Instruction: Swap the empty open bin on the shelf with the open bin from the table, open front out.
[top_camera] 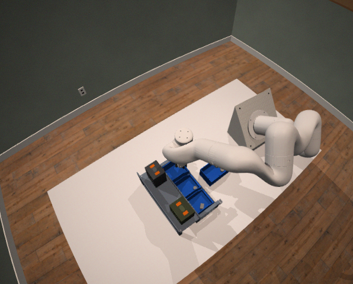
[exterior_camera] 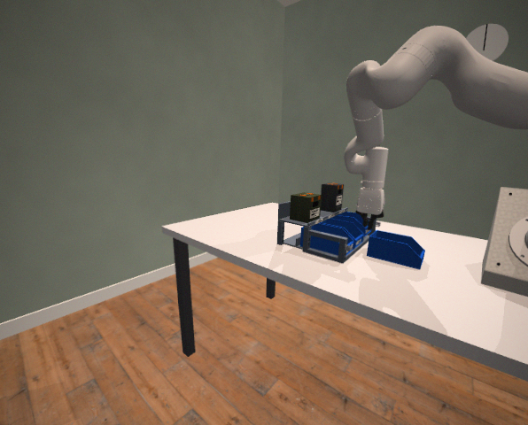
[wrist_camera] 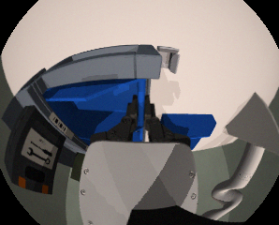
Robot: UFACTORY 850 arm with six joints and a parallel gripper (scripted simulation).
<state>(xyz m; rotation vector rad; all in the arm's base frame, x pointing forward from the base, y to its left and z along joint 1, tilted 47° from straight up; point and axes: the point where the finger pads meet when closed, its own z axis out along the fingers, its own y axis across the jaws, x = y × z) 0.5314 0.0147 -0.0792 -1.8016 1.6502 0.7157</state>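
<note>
The empty blue bin (top_camera: 171, 171) (wrist_camera: 107, 94) is in the end place of the grey shelf (top_camera: 168, 194) (wrist_camera: 99, 67), its open front out; no part shows in it. My gripper (top_camera: 180, 165) (exterior_camera: 370, 226) (wrist_camera: 140, 101) points down and is shut on this bin's thin front wall, one finger inside and one outside. Whether its base is clear of the shelf floor cannot be told. The other open blue bin (top_camera: 210, 173) (exterior_camera: 392, 249) (wrist_camera: 188, 124) stands on the table in front of the shelf; a small part (top_camera: 221, 169) shows in it, partly hidden by the arm.
Two more blue bins, the middle one (top_camera: 186, 182) and the end one (top_camera: 198, 199), stand beside the empty bin with grey parts in them. A dark box (top_camera: 154, 172) (exterior_camera: 332, 197) (wrist_camera: 34, 157) and a green box (top_camera: 182, 209) (exterior_camera: 305, 208) stand on the shelf's upper board.
</note>
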